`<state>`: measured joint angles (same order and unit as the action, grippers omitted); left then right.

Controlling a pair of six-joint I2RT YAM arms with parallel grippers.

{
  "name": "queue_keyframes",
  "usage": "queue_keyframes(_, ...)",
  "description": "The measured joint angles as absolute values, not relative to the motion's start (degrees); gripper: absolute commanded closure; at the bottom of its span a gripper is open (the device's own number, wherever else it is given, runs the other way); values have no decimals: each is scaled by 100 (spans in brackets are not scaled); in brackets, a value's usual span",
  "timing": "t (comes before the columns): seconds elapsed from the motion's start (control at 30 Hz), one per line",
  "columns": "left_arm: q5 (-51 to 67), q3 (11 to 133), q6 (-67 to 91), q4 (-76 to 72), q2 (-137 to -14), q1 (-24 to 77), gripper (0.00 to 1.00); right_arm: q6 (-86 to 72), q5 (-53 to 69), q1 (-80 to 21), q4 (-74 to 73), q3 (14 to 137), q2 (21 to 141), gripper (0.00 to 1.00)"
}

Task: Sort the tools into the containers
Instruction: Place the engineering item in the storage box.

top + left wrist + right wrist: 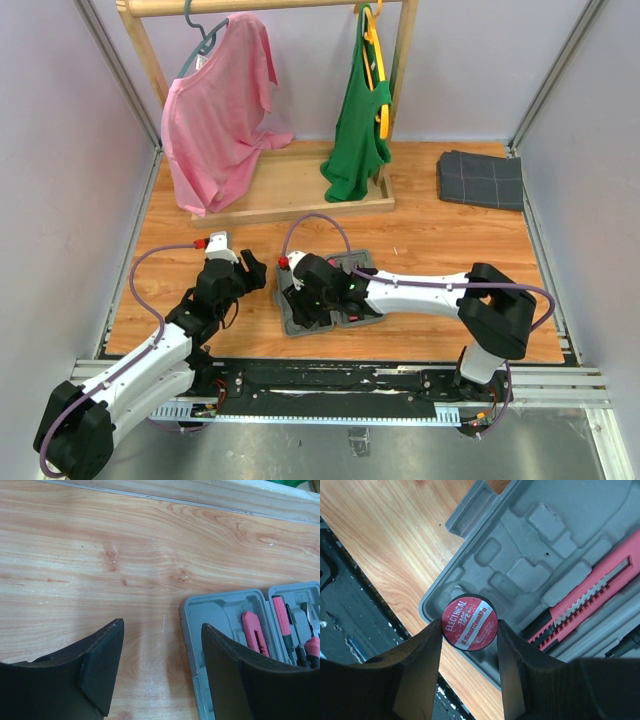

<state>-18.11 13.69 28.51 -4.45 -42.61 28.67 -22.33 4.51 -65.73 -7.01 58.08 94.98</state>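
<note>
The grey tool case (292,322) lies open on the wooden table, under my right arm. My right gripper (470,630) is shut on a small round red electrical tape roll (469,622), held just above the case's corner recess (490,570). A long pink knife-like tool (592,592) lies in the case. In the left wrist view the case (220,612) holds the pink knife (255,637) and pink-handled screwdrivers (282,622). My left gripper (162,630) is open and empty over bare wood, just left of the case; it also shows in the top view (250,272).
A wooden clothes rack base (290,185) stands at the back with a pink shirt (215,110) and a green shirt (358,130). A dark grey folded cloth (480,180) lies at the back right. The black rail (330,380) runs along the near edge.
</note>
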Motion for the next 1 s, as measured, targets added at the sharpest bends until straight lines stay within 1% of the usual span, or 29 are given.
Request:
queue_keyframes(0.43, -1815, 1369, 2851, -445, -4259, 2867, 33, -2244, 499, -6785, -681, 5986, 9931, 52)
queue_keyframes(0.6, -1817, 1369, 2851, -445, -4259, 2867, 33, -2244, 497, -6788, -690, 6093, 10025, 46)
queue_keyframes(0.7, -1817, 1369, 2851, -445, -4259, 2867, 33, -2248, 497, -6788, -681, 6143, 10095, 44)
queue_keyframes(1.0, -1820, 1369, 2851, -445, -4259, 2867, 33, -2250, 486, -6790, -679, 6145, 10106, 43)
